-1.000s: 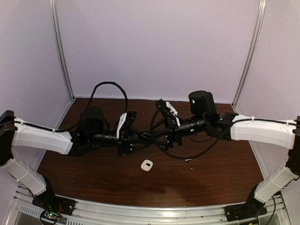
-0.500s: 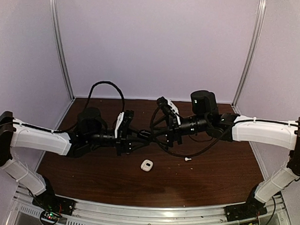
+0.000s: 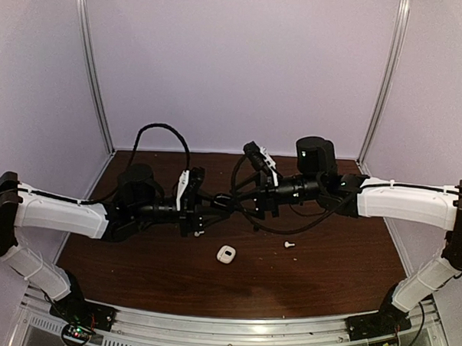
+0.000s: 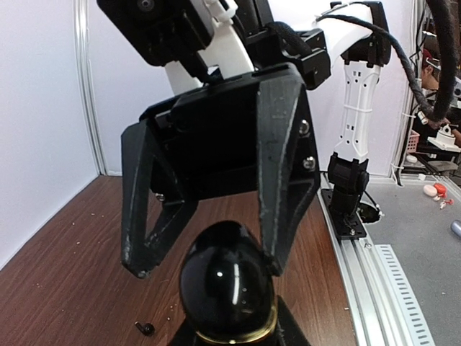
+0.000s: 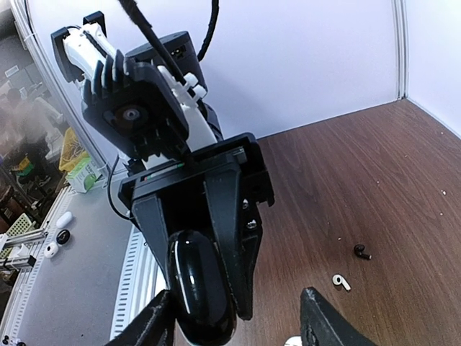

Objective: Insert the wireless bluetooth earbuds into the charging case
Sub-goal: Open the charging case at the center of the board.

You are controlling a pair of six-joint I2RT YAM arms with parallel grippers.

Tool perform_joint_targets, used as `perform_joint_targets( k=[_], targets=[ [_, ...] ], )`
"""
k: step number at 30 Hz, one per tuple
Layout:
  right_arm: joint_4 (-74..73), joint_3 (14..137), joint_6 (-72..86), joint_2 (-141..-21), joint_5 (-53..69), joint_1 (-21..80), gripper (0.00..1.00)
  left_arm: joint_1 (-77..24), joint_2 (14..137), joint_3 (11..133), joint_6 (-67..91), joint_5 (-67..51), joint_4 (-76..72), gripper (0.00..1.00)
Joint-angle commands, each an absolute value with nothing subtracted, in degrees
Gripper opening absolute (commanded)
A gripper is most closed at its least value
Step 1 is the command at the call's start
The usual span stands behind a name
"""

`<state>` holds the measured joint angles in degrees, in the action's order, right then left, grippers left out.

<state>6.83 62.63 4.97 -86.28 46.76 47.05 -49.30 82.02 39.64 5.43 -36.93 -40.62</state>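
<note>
My left gripper (image 3: 212, 210) is shut on a glossy black charging case (image 4: 227, 285) with a gold band and holds it above the table; its own fingers show at the bottom of the left wrist view (image 4: 227, 335). My right gripper (image 3: 241, 204) faces it, open, its fingers straddling the case's far end (image 5: 202, 292). The right gripper's own fingertips (image 5: 162, 313) stand wide apart. A white earbud (image 3: 288, 244) lies on the table and shows in the right wrist view (image 5: 341, 281), with a black earbud (image 5: 362, 251) near it. A black earbud (image 4: 146, 329) lies below the case. Other earbuds are in view too.
A white charging case (image 3: 227, 254) lies on the brown table (image 3: 326, 277), in front of the grippers. Black cables (image 3: 305, 222) loop under the right arm. Metal frame posts (image 3: 94, 67) and pale walls stand around the table.
Both grippers have stayed close together at the table's middle, the right fingers now around the case's end. The right arm's cable has lifted, and the white earbud shows more plainly.
</note>
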Motion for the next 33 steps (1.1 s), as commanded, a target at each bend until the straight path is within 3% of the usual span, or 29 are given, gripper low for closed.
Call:
perform_joint_targets(
  k=[1,13,22,29,33],
  targets=[
    [12.73,62.99,8.32,-85.58,43.15,44.9,0.58,-51.15,80.88,38.93,3.34,-40.33,-42.1,0.0],
    [13.5,62.42,8.46,-85.58,44.74,44.04,0.57,-51.2,80.96,37.97,5.36,-39.47,-44.72,0.0],
    [15.34,61.08,10.42,-81.97,48.41,42.45,0.64,-47.48,79.89,33.37,11.52,-37.48,-51.42,0.0],
    [8.78,59.1,11.15,-82.6,42.13,37.82,0.66,-44.98,77.45,29.15,14.05,-34.89,-55.52,0.0],
    [1.88,58.98,8.62,-86.34,32.43,37.05,0.63,-44.24,76.99,27.57,15.04,-33.62,-57.98,0.0]
  ],
)
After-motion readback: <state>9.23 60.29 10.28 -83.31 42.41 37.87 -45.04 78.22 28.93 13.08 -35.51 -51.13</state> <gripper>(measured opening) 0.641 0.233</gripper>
